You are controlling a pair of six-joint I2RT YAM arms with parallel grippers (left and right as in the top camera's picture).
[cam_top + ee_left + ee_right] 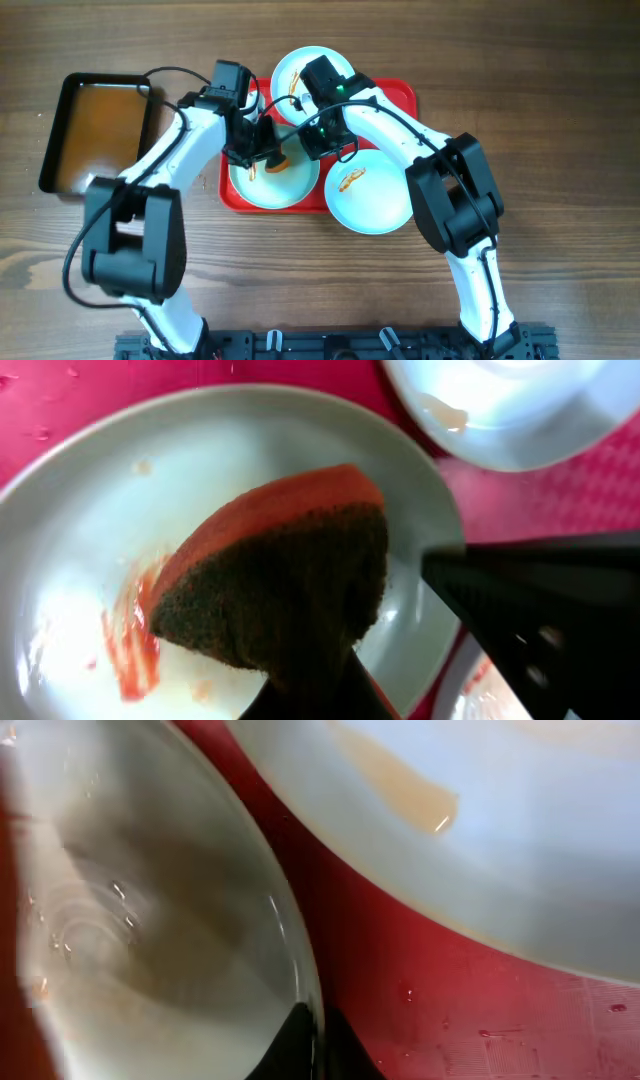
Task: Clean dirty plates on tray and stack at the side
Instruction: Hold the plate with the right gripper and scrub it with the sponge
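Note:
Three pale plates lie on or by the red tray [405, 95]. My left gripper [262, 150] is shut on an orange-and-brown sponge [280, 575] and holds it on the front-left plate [262, 190], next to an orange sauce smear [128, 645]. My right gripper [318, 137] is shut on that plate's rim [312, 1020], one finger on each side of it. The back plate [300, 68] has a pale smear near its edge [445, 415]. The front-right plate [372, 195] has an orange smear and hangs over the tray's front right edge.
A black pan [60, 120] with a brown bottom stands on the wooden table left of the tray. The two arms meet closely over the tray's middle. The right gripper shows as a black shape in the left wrist view [540, 610].

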